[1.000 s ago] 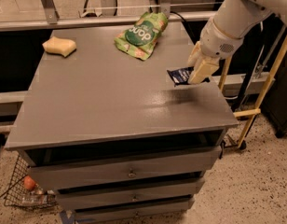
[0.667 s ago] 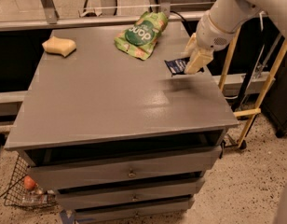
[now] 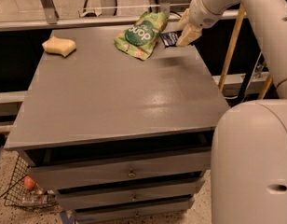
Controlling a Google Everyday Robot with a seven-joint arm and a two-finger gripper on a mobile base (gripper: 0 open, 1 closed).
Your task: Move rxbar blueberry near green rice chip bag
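Observation:
The green rice chip bag (image 3: 140,35), light green with a dark round logo, lies at the far middle of the grey cabinet top (image 3: 115,92). My gripper (image 3: 183,37) is at the far right of the top, just right of the bag. It is shut on the rxbar blueberry (image 3: 169,38), a small dark navy wrapper, and holds it a little above the surface, close beside the bag's right edge. The gripper's pale fingers (image 3: 186,34) cover the bar's right end.
A pale yellow sponge (image 3: 59,46) lies at the far left of the top. The robot's white body (image 3: 253,162) fills the lower right. Drawers (image 3: 129,174) face front. A wire basket (image 3: 24,190) sits on the floor at left. A wooden pole (image 3: 232,43) stands at right.
The gripper has carried the rxbar blueberry away from the right edge, farther back and left, to just beside the green bag. The camera view has not shifted.

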